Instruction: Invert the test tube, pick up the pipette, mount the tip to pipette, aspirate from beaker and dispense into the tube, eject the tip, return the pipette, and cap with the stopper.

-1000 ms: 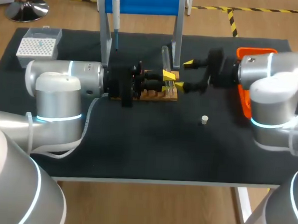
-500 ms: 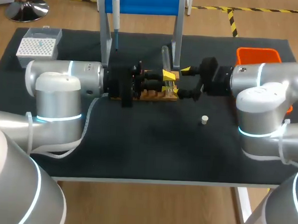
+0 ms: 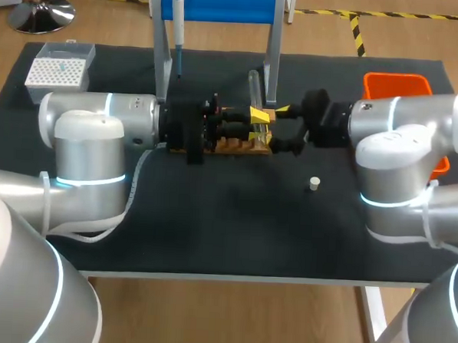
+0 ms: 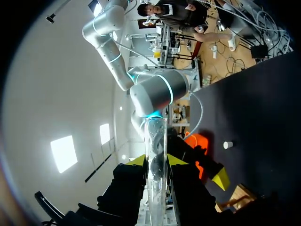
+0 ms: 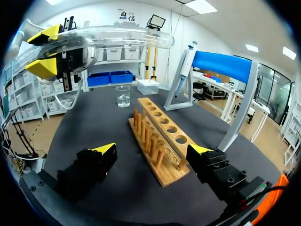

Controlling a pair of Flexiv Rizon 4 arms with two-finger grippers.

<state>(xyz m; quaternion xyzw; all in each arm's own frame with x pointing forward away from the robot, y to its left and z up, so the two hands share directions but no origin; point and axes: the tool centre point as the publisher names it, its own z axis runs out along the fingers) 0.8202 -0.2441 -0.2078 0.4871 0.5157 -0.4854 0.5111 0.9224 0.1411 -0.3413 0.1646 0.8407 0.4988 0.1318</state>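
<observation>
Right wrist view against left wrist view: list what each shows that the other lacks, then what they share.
Only the right wrist view shows the clear glass beaker and the white pipette hanging on its blue-barred stand. Only the left wrist view shows the small white stopper. Both show the clear glass test tube, clamped in the left gripper, and the wooden tube rack.
</observation>
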